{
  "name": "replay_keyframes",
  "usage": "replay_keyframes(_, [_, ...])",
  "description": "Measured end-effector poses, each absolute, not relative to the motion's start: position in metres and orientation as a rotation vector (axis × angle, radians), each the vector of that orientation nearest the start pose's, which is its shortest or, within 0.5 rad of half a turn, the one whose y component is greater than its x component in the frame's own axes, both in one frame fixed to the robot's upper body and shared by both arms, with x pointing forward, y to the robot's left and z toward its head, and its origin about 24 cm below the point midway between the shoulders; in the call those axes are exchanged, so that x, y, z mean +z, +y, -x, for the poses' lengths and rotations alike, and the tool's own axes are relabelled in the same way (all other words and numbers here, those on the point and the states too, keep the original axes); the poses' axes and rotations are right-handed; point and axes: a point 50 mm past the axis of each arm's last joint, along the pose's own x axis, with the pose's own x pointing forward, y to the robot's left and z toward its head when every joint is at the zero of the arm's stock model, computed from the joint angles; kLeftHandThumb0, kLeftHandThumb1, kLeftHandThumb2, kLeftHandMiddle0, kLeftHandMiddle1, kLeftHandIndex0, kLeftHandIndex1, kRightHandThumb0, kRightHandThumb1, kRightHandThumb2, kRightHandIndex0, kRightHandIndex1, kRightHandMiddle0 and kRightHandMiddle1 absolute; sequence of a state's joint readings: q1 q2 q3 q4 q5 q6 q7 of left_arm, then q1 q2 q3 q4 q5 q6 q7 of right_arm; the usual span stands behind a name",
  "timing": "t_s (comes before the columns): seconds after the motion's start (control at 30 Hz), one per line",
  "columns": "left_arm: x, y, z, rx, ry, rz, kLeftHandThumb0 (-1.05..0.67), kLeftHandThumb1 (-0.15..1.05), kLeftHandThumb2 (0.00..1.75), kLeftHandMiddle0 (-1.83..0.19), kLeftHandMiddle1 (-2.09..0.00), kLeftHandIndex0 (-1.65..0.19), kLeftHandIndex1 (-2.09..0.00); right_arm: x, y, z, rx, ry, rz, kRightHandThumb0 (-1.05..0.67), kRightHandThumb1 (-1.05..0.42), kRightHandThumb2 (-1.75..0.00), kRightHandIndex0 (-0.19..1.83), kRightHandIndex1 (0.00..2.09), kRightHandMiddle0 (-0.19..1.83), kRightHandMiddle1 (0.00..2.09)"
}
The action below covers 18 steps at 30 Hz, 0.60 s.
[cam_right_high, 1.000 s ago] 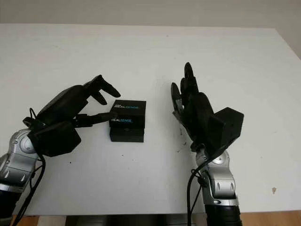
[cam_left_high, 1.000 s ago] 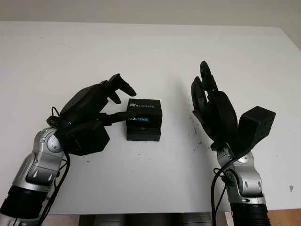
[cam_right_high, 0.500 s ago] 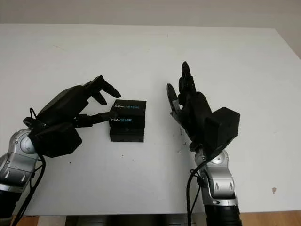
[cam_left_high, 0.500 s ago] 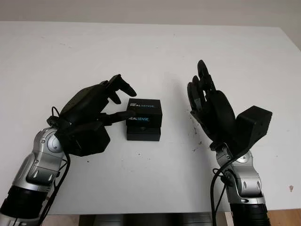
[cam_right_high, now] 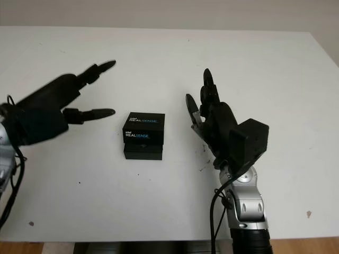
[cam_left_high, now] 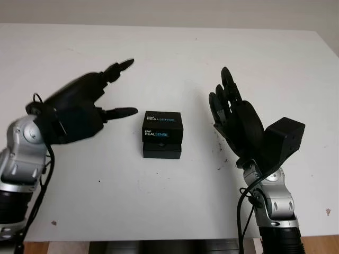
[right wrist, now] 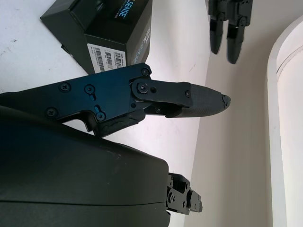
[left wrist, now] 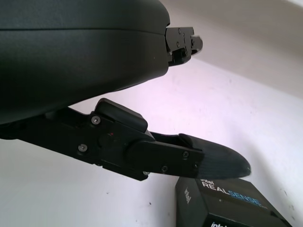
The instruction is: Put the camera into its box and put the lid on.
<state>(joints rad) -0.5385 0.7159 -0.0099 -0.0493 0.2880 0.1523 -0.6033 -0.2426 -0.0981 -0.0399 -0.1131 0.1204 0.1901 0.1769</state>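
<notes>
1. Box (cam_left_high: 162, 135) sits at the middle of the white worktop (cam_left_high: 175, 58) in the left eye view, its printed lid (cam_left_high: 163, 125) on top but shifted toward 12 o'clock, so the base juts out at 6 o'clock. The left hand (cam_left_high: 108, 90) hovers at the box's 9 o'clock, apart from it, fingers stretched out and holding nothing. The right hand (cam_left_high: 233, 114) stands at 3 o'clock, palm toward the box, also holding nothing.

2. The right eye view gives the same layout: lid (cam_right_high: 143, 127) askew on the box, left hand (cam_right_high: 87, 92) clear of it, right hand (cam_right_high: 212, 114) near but not touching. The camera itself I cannot see; I judge it is inside.

3. In the left wrist view one finger (left wrist: 189, 158) hangs just above the lid's (left wrist: 227, 198) near edge, with no contact.

4. In the right wrist view a finger (right wrist: 189, 99) points past the box's (right wrist: 106, 35) labelled side, with a gap between them.

5. My judgement: the step in hand is seating the lid. Doing it well means steadying the box from 3 o'clock and 9 o'clock, nudging the lid toward 6 o'clock until the edges line up, then pressing straight down evenly; a one-sided push could tilt it or slide the box.
</notes>
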Motion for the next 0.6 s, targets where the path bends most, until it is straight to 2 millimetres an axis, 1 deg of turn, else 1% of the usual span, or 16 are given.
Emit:
replay_keyframes(0.07, [0.221,0.223,-0.320,-0.427,-0.078,-1.074,-1.05,1.05,0.23,0.19,0.00,0.19,0.00,0.116,-0.148,-0.293,0.218,-0.161,-0.008,-0.66,-1.05,-0.45,-0.18,0.05,-0.14,0.06])
replay_keyframes(0.2, [0.224,0.226,-0.325,-0.513,0.027,-1.052,-1.05,1.05,0.15,0.19,0.00,0.19,0.00,0.115,-0.148,-0.293,0.213,-0.160,-0.010,-0.65,-1.05,-0.45,-0.18,0.05,-0.14,0.06])
replay_keyframes(0.37, [0.218,0.226,-0.331,-0.632,0.128,-0.976,-1.05,1.03,0.08,0.19,0.00,0.19,0.00,0.115,-0.148,-0.293,0.212,-0.159,-0.012,-0.64,-1.05,-0.45,-0.18,0.06,-0.14,0.06])
replay_keyframes(0.5, [0.212,0.220,-0.335,-0.698,0.193,-1.009,-1.05,1.05,0.07,0.19,0.00,0.19,0.00,0.115,-0.149,-0.293,0.201,-0.155,-0.017,-0.65,-1.05,-0.44,-0.17,0.06,-0.13,0.06])
replay_keyframes(0.6, [0.209,0.216,-0.337,-0.705,0.194,-1.063,-1.05,1.05,0.14,0.19,0.00,0.19,0.00,0.115,-0.149,-0.293,0.197,-0.153,-0.019,-0.65,-1.05,-0.44,-0.17,0.06,-0.13,0.06])
